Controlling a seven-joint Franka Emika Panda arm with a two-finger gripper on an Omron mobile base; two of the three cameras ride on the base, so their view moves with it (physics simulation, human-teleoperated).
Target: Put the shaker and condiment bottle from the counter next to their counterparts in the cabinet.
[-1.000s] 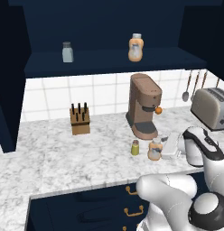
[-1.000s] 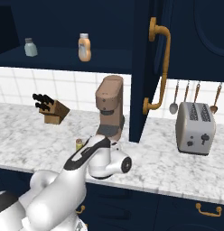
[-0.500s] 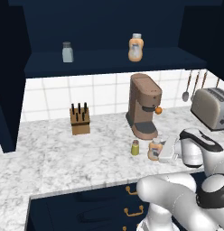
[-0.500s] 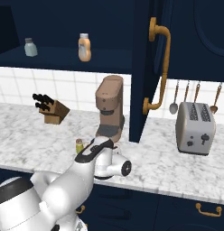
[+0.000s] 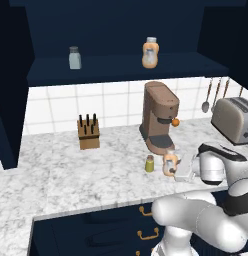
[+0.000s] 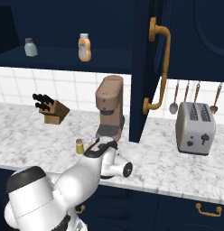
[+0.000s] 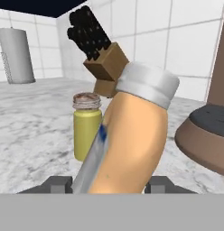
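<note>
- Condiment bottle (image 7: 132, 140): stands on the marble counter (image 5: 71, 175) just in front of the coffee machine (image 5: 158, 117), and leans in the hand view; a second ago it stood free.
- Gripper (image 5: 177, 167): a second ago its jaws were spread wide beside the bottle; they have now drawn in on the bottle's body, one on each side. Judged a fresh grip, with the bottle not yet lifted.
- Shaker (image 5: 149, 163): upright just beside the bottle, untouched, apart from the jaws.
- Counterparts: pale shaker (image 5: 74, 57) and bulbous bottle (image 5: 150, 52) wait well apart on the cabinet (image 5: 121, 67) shelf above.
- Meaning: the first pick appears secured; lift and carry to the bulbous bottle remain, then the shaker.
- Knife block (image 5: 88, 132): further along the counter, clear of the work.
</note>
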